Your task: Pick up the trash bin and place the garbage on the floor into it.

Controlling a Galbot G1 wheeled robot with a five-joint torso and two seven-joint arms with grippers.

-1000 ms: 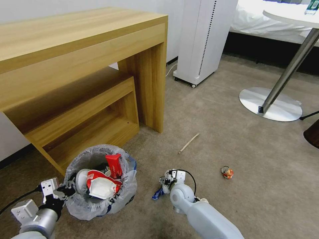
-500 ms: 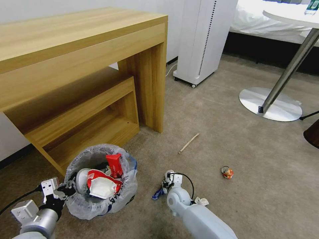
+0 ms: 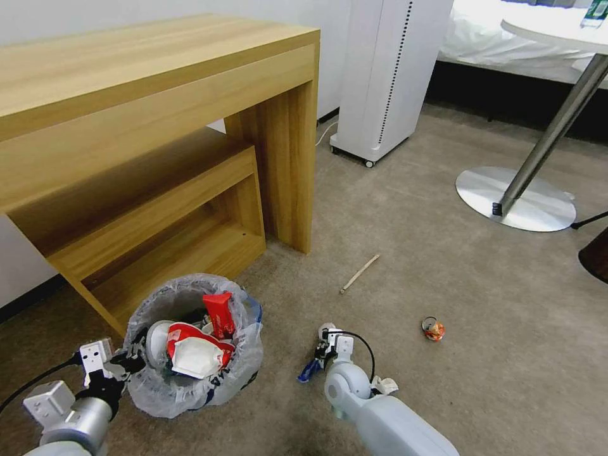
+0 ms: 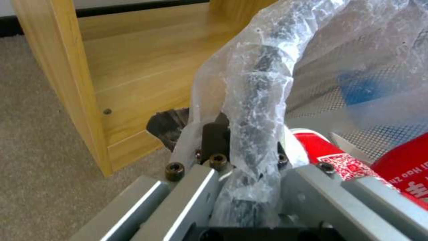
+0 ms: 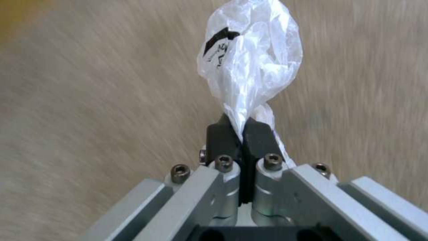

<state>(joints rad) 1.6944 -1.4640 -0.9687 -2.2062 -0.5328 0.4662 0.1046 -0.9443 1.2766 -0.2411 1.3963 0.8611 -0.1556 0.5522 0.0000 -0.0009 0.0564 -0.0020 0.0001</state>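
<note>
Bin duty first: your left gripper point(image 4: 243, 167) pinches the rim of the trash bin point(image 3: 193, 345) beside the desk point(image 3: 158, 126). Your right gripper point(image 5: 240, 134), shut on a white plastic scrap point(image 5: 252, 63), needs carrying leftward over it.

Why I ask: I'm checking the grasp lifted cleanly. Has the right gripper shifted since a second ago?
Yes. In the head view the right gripper, shut on a white plastic wrapper, has drifted slightly rightward and nearer the robot, away from the wooden stick.
</note>
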